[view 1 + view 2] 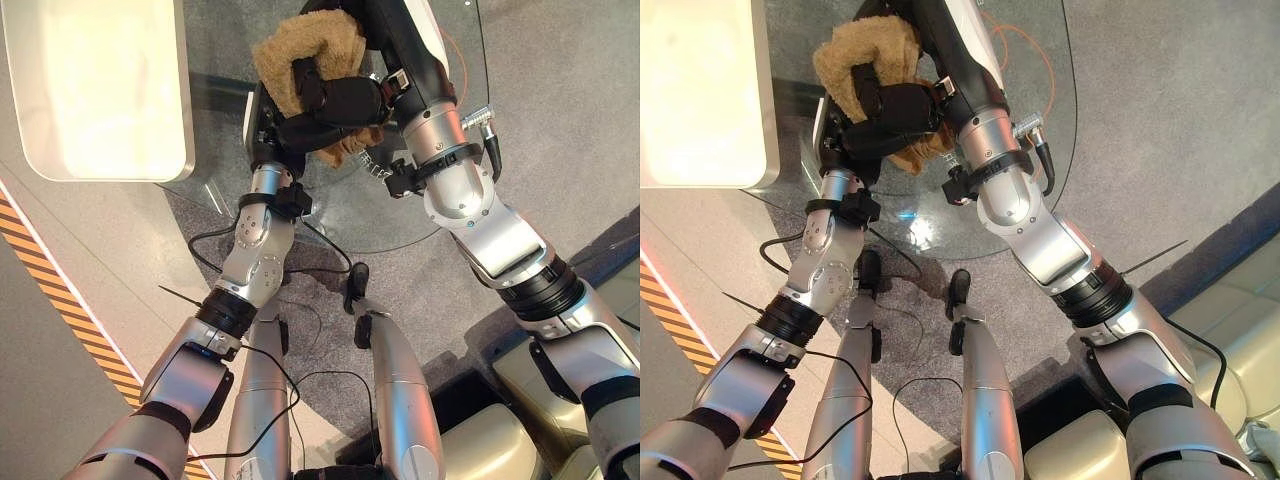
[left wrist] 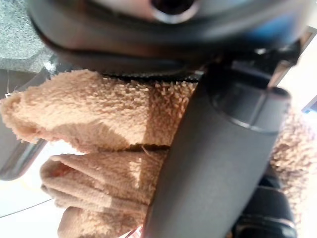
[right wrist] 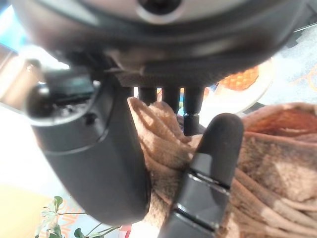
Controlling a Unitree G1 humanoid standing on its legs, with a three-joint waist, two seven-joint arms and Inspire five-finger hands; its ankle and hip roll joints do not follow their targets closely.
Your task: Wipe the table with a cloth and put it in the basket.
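Grey speckled floor (image 1: 560,110) under you, with a round glass table (image 1: 350,215) just ahead and a pale slab-like piece of furniture (image 1: 95,85) off to your left. Orange-and-black hazard tape (image 1: 60,290) runs along the floor on the left side.

Working outward from you: both arms reach forward and meet over the glass. Your left hand (image 1: 270,125) is up against the near left side of the tan cloth (image 1: 300,45); its wrist view shows the thumb lying across the terry folds with cloth bunched behind it, so I'd call that pinching the cloth. Your right hand (image 1: 345,100) comes in from the other side, with dark fingers wrapped over the top of the bundle. In its wrist view the fingers (image 3: 171,96) and thumb are curled into the fabric, so it's clamped on the cloth too.

So the cloth is wadded up between both hands, above the far part of the table. I can't tell whether it's touching the glass or lifted just off it.

Progress-wise: my guess is you're either mid-wipe or gathering it up. I can't judge how clean the glass is. I can't spot a basket, so the drop-off is definitely still to do.
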